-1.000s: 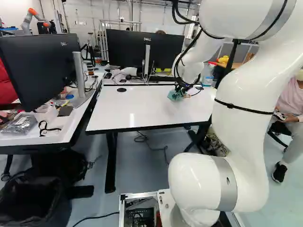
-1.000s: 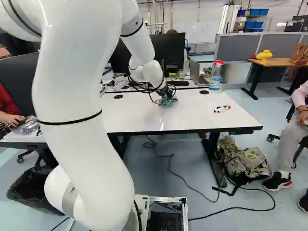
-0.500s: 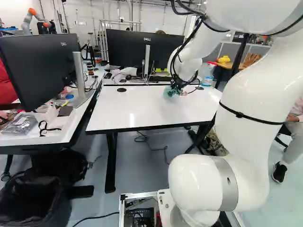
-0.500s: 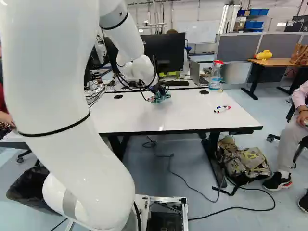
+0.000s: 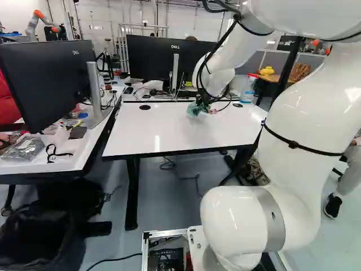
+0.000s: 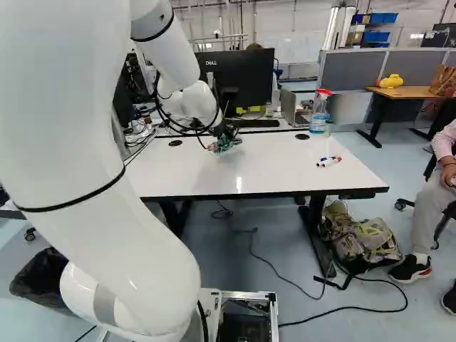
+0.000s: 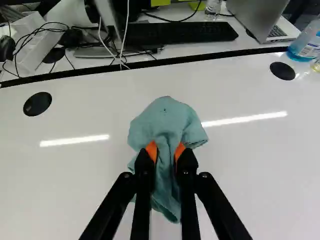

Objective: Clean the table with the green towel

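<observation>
gripper (image 7: 165, 150) has the green towel (image 7: 165, 117) pinched tight near the table's (image 7: 75, 185) far edge, so imo wiping's partway at best, can't tell what's done, and the near edge plus around the markers (image 6: 328, 162) probably remain

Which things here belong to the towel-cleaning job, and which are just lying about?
Part of the job:
- green cloth towel
- black two-fingered gripper with orange pads
- white rectangular table

Lying about:
- slim red and blue marker pens
- camouflage fabric backpack
- black keyboard
</observation>
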Available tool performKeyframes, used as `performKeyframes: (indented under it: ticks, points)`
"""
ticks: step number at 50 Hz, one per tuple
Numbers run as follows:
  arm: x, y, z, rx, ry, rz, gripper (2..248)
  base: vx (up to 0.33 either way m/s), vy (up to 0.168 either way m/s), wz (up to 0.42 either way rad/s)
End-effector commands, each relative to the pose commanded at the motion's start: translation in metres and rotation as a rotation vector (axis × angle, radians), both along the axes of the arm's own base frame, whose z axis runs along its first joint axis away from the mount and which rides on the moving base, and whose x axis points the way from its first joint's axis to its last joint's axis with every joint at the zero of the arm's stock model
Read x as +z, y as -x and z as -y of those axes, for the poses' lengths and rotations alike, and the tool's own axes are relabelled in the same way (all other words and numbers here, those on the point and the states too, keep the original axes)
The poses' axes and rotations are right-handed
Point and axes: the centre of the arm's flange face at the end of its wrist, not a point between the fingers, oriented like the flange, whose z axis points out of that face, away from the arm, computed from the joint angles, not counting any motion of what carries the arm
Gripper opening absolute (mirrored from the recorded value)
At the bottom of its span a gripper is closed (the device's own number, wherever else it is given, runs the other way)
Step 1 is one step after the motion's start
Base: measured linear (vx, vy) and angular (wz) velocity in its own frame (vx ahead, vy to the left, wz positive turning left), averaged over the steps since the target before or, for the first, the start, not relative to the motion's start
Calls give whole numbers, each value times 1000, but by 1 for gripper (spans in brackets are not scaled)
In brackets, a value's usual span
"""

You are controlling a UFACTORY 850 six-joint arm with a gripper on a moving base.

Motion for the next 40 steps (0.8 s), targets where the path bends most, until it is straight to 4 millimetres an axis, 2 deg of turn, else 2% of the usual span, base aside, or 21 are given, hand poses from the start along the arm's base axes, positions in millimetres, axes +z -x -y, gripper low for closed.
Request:
performKeyframes:
  ticks: [40]
  points:
    - [0, 12, -65, 132, 0, -2, 58, 0, 0, 0]
